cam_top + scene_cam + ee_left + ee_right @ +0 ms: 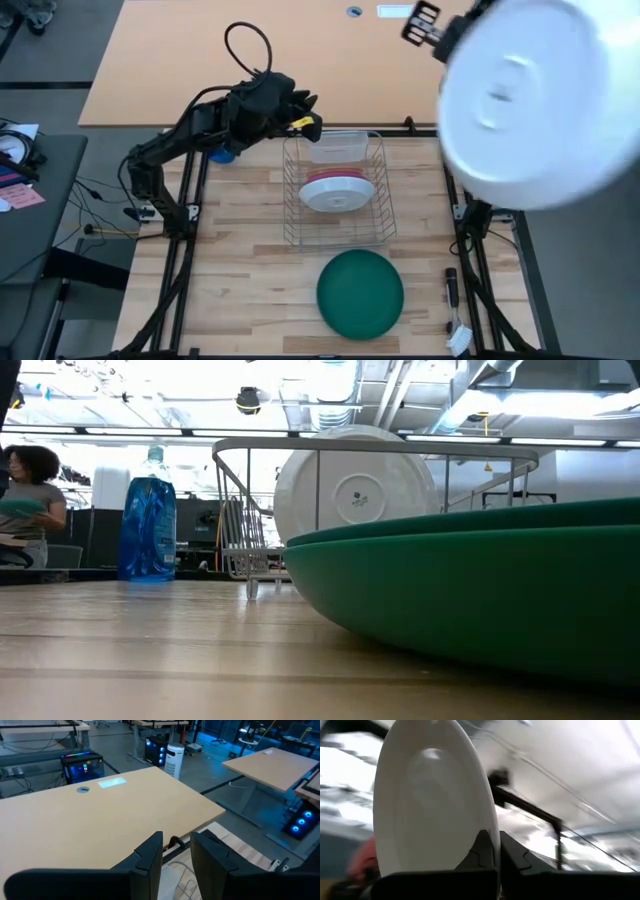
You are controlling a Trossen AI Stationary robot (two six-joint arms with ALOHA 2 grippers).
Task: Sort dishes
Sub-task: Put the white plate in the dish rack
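Observation:
A white plate (540, 100) hangs high over the table's far right corner, with my right gripper (496, 837) shut on its rim. A dark green plate (360, 290) lies flat on the table near the front edge, in front of the wire rack (290, 200). In the rack, a white plate (355, 485) stands on edge, with a pink-rimmed one (345, 178) behind it. My left gripper (175, 852) hovers open and empty by the rack's far left corner (305, 115). My right gripper pinches the white plate's rim (492, 820) between its two fingers, one finger on each face. The plate reaches away from the fingers and is lifted well clear of the table and the rack. In the high view the plate hides the arm.
A blue dish-soap bottle (150, 520) stands left of the rack's far end. A dark utensil (452, 285) lies by the table's right edge. Bare wood lies left and right of the green plate. A second, tan table (100, 820) stands beyond the far edge. A person (30, 490) is far behind.

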